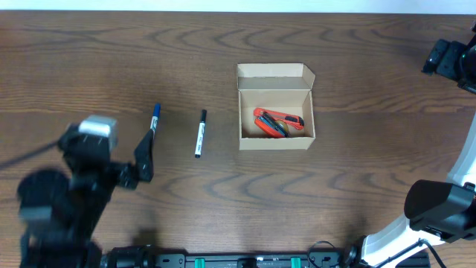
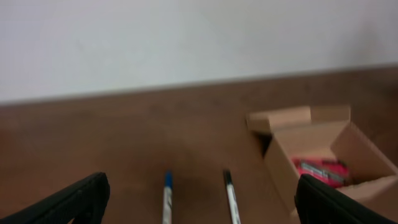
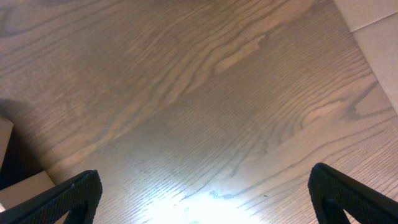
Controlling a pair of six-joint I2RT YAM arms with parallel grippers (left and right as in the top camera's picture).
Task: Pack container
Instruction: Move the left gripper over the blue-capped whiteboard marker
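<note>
The tan cardboard container [image 1: 276, 108] stands open at the table's middle right, lid flap tipped back, with something red inside. It also shows in the left wrist view [image 2: 323, 152]. A blue-capped marker [image 1: 154, 120] and a black-capped marker [image 1: 200, 133] lie left of it, and both appear in the left wrist view, blue [image 2: 167, 199] and black [image 2: 231, 198]. My left gripper [image 1: 143, 158] is open and empty, just in front of the blue marker. My right gripper [image 3: 205, 199] is open and empty above bare wood; its arm [image 1: 451, 59] is at the far right.
The wooden table [image 1: 97, 67] extends to a white wall at the back [image 2: 186, 43]. A corner of cardboard shows at the left edge of the right wrist view [image 3: 18, 186]. A pale surface lies at that view's top right [image 3: 379, 31].
</note>
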